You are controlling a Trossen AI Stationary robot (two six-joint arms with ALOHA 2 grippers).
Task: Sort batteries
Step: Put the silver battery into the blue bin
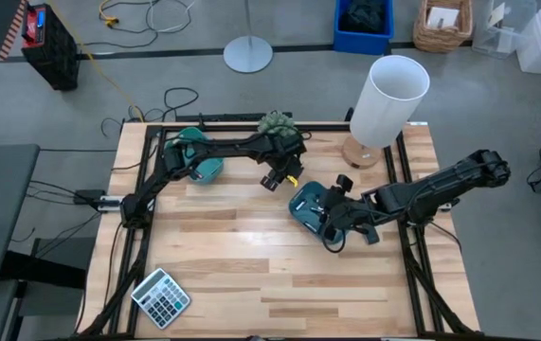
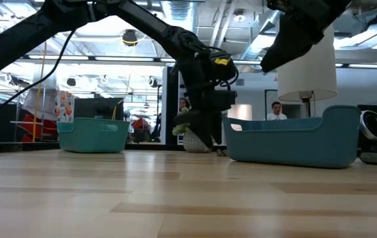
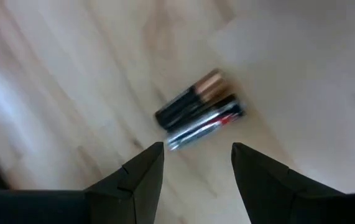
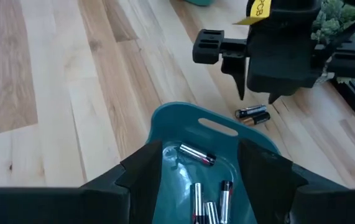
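Bench (image 1: 251, 246): wooden, carries all. Teal trays, two: one (image 1: 310, 206) under my right pincer (image 4: 193, 168), one (image 1: 199, 156) back beside my left arm's base. My left pincer (image 3: 193, 158): pointed down, fingers spread, empty. My right pincer: spread, empty. Batteries: two (image 3: 199, 111) side by side just below my left pincer; four (image 4: 205, 193) in the nearer tray.

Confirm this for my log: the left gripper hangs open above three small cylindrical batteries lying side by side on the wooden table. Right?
Not quite: there are two batteries, not three. The left wrist view shows the open left gripper above the pair lying side by side on the wooden table.
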